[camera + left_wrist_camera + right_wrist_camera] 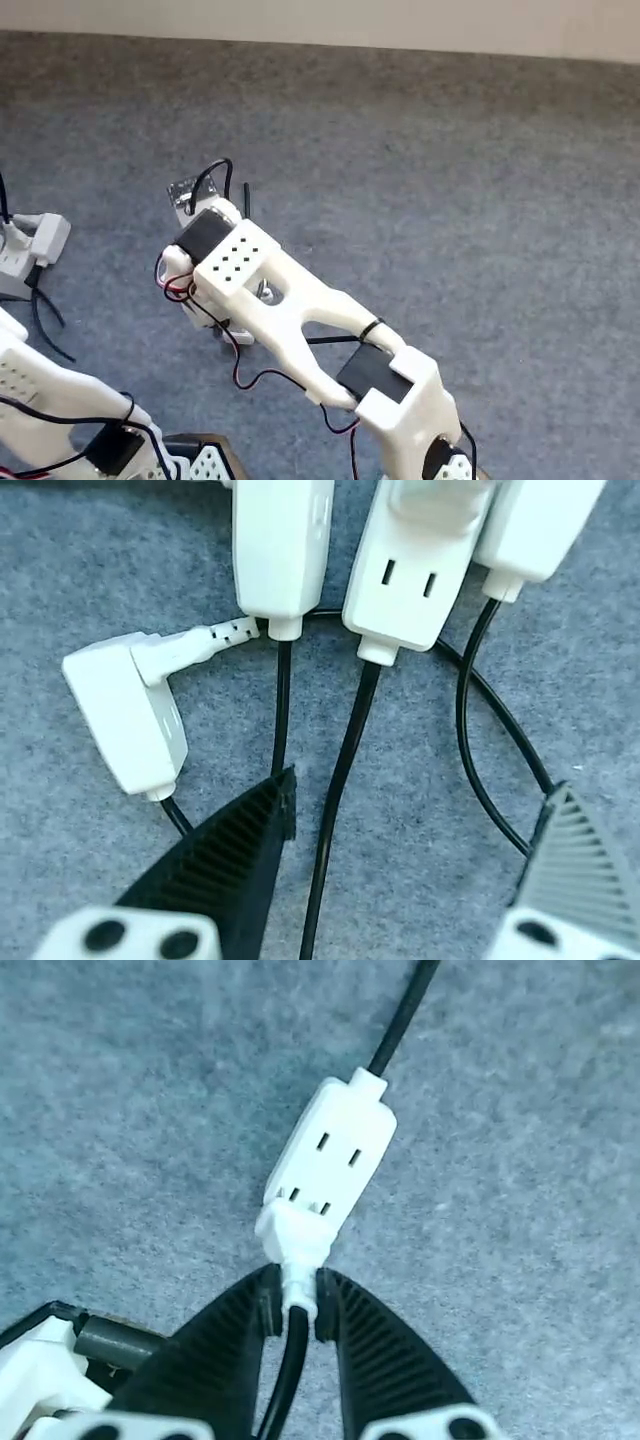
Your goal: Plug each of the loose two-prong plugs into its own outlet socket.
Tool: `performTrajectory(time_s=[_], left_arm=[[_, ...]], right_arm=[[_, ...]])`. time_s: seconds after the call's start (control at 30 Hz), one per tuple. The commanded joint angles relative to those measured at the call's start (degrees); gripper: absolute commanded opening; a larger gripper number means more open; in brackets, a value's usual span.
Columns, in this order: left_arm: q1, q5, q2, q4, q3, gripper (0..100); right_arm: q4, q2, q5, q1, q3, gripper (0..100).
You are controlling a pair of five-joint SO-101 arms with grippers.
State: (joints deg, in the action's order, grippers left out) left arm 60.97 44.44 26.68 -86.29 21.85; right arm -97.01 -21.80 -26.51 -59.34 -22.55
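Plainly the move turns on the right claw (295, 1295), which pinches narrow on the ribbed neck of a small white plug (292, 1235), with the black cord (288, 1355) running back between its fingers. An outlet block (335, 1150) lies straight ahead of that claw, its long axis slanting off to the right of the plug's, and the plug's face meets the block's end socket. Whether the prongs are fully home I cannot tell, so a straight push along the plug's axis looks like the need. Both are smooth, hard, rounded white plastic on nubby grey carpet (520, 1210). At the left edge of the high view sit more socket blocks (35, 245), nearer the left claw (422, 785), which gapes wide above carpet and black cords.
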Motion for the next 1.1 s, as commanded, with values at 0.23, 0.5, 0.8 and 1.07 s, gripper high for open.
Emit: performTrajectory(time_s=[0.23, 0.5, 0.8, 1.07], left_arm=[[0.1, 0.3, -0.6, 0.9, 0.6, 37], [0.1, 0.3, -0.7, 6.2, -3.5, 37], [0.2, 0.3, -0.8, 6.2, -3.3, 37], [0.2, 0.3, -0.9, 6.2, -3.4, 37]], right_arm=[[-2.2, 1.3, -0.7, 0.7, -2.6, 0.5], [-2.2, 1.3, -0.3, 2.1, -2.6, 0.5], [-2.6, 1.0, -0.2, 2.2, -2.2, 0.5], [-2.6, 0.8, -0.2, 2.3, -1.9, 0.5]])
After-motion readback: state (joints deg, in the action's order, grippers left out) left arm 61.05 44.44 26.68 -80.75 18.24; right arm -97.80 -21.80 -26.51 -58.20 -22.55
